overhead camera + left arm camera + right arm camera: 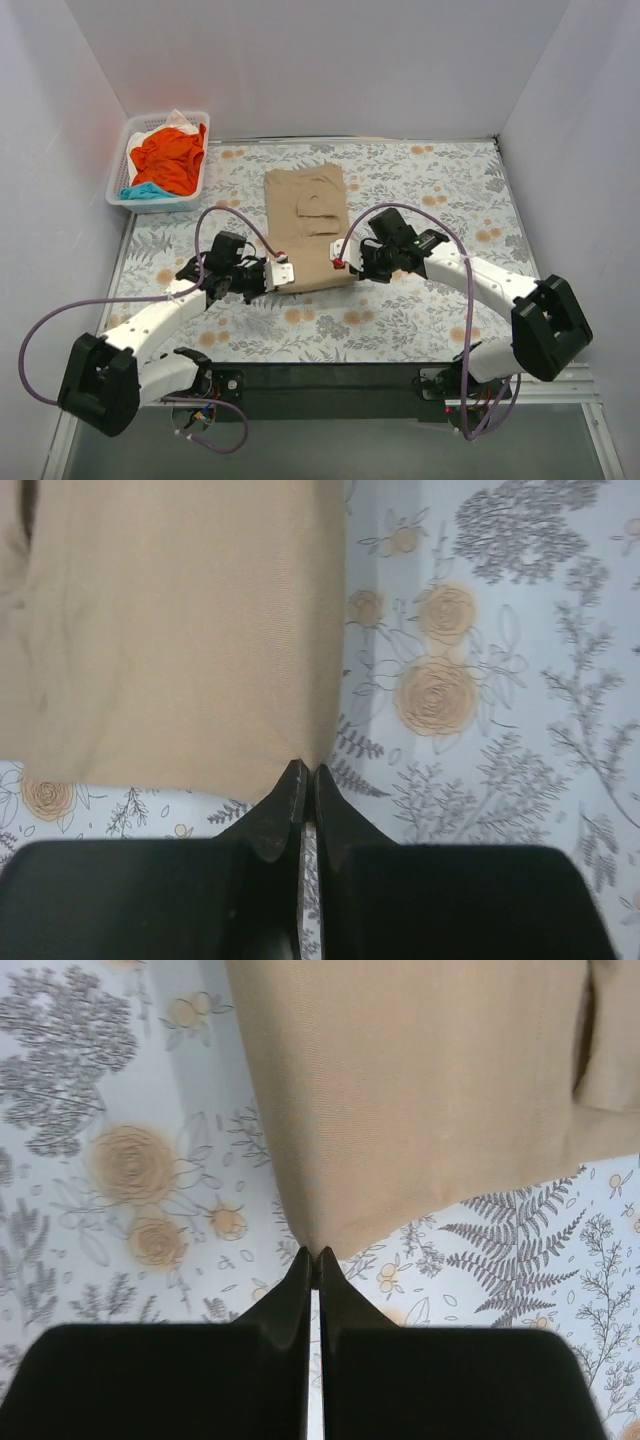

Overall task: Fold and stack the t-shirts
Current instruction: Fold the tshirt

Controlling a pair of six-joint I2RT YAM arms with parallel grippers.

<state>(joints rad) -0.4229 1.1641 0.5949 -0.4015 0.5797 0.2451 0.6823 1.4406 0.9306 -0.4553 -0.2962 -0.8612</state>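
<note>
The tan t-shirt (305,215) lies folded into a long strip on the middle of the floral table cover. My left gripper (283,272) is shut, pinching the shirt's near left corner; in the left wrist view the tips (306,770) meet at the corner of the cloth (180,630). My right gripper (340,262) is shut on the near right corner; in the right wrist view the tips (316,1252) close on the cloth (420,1090). The orange t-shirt (168,160), a teal piece (143,191) and a white piece (150,128) lie in the basket.
The white lattice basket (160,203) stands at the far left corner against the wall. White walls close in the table on the left, back and right. The floral cover (430,190) shows bare on both sides of the tan shirt.
</note>
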